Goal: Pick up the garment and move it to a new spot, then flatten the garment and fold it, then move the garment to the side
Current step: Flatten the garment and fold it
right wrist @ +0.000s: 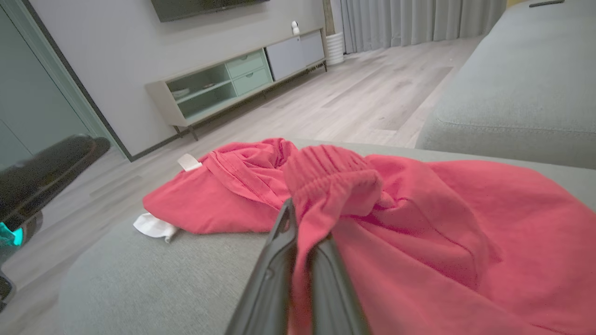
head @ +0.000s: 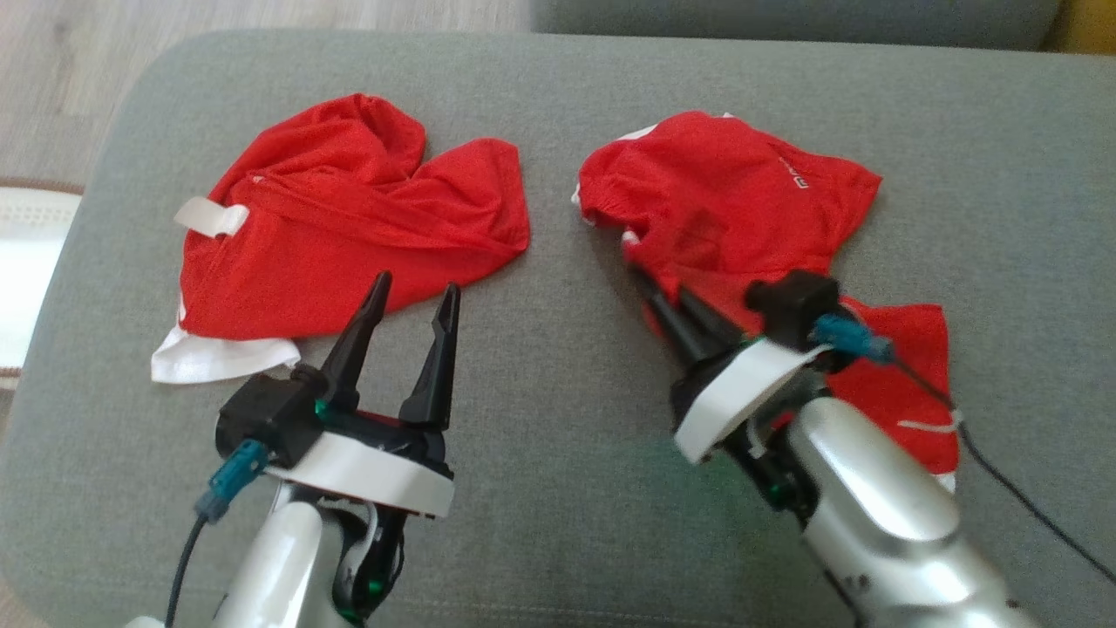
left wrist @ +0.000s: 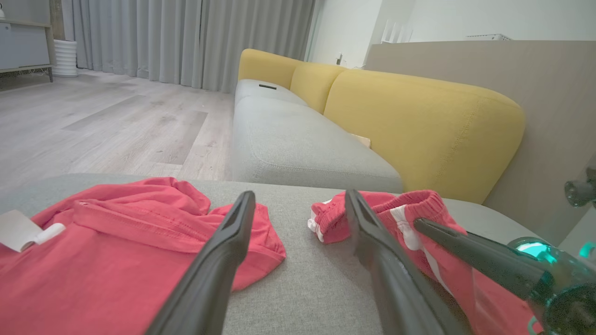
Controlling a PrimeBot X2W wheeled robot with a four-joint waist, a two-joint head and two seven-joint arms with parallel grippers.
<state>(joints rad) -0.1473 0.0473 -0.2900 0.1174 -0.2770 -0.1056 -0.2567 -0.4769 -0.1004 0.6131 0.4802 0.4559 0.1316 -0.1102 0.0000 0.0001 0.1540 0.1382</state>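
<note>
Two crumpled red garments lie on a grey cushion (head: pixel 558 419). My right gripper (head: pixel 661 283) is shut on the near-left edge of the right-hand garment (head: pixel 741 201), which has an elastic waistband and white trim. In the right wrist view the red cloth (right wrist: pixel 442 218) is pinched between the closed fingers of the right gripper (right wrist: pixel 305 232). My left gripper (head: pixel 417 283) stands open and empty, its tips over the near edge of the left-hand red garment (head: pixel 349 218), which carries a white tag. The left wrist view shows the open left gripper (left wrist: pixel 299 195) between the left-hand garment (left wrist: pixel 116 232) and the right-hand garment (left wrist: pixel 409 218).
Beyond the cushion stands a grey sofa with yellow back cushions (left wrist: pixel 419 121). Wooden floor (head: pixel 87 52) and a pale rug (head: pixel 26 262) lie off the cushion's left edge. A low cabinet (right wrist: pixel 242 79) stands against the far wall.
</note>
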